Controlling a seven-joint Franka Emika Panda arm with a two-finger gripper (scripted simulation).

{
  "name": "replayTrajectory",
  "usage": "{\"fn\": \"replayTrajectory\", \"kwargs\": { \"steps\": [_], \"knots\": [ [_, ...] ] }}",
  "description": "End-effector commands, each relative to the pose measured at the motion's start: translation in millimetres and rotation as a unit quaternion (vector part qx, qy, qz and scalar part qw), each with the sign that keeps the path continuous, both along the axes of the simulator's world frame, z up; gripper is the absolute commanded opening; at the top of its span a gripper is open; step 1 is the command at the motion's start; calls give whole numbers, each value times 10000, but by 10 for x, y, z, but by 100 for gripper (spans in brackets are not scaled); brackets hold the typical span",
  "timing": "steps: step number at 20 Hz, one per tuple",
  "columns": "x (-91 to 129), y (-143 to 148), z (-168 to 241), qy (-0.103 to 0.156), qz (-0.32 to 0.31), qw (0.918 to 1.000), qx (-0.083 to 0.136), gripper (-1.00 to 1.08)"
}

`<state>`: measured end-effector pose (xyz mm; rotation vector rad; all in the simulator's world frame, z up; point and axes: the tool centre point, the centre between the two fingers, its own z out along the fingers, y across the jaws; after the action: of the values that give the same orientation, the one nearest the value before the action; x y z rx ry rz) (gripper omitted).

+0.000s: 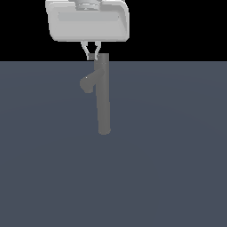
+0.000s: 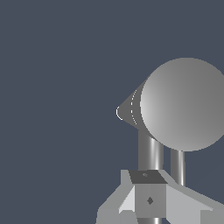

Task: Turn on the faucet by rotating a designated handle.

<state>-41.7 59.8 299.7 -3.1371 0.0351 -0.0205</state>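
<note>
The faucet (image 1: 103, 95) is a tall matte grey column on the flat floor, with a thick angled spout stub (image 1: 86, 83) branching toward the exterior view's left. In the wrist view I look down on its round top (image 2: 186, 105), with the stub (image 2: 129, 111) poking out beside it. The handle (image 2: 151, 153), a slim grey rod, runs from under the top just right of my fingers. In the exterior view it does not stand out against the column. My gripper (image 1: 91, 55) (image 2: 148, 183) hangs from the pale hand above, its fingers pinched together beside the handle.
A second, thicker rod (image 2: 177, 168) runs alongside the handle, below my fingers. The floor (image 1: 177, 155) is a plain dark blue-grey plane, with black background above it. The pale gripper body (image 1: 88, 20) sits over the faucet.
</note>
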Motion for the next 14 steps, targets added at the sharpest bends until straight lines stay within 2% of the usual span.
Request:
{"fn": "replayTrajectory", "kwargs": {
  "steps": [1, 2, 3, 13, 14],
  "knots": [
    [-111, -250, 10, 63, -123, 9999, -19, -100],
    [-111, -250, 10, 63, -123, 9999, -19, -100],
    [-49, -36, 1, 15, 35, 10000, -8, -100],
    [114, -693, 10, 66, -122, 9999, -20, -100],
    [114, -693, 10, 66, -122, 9999, -20, -100]
  ]
}}
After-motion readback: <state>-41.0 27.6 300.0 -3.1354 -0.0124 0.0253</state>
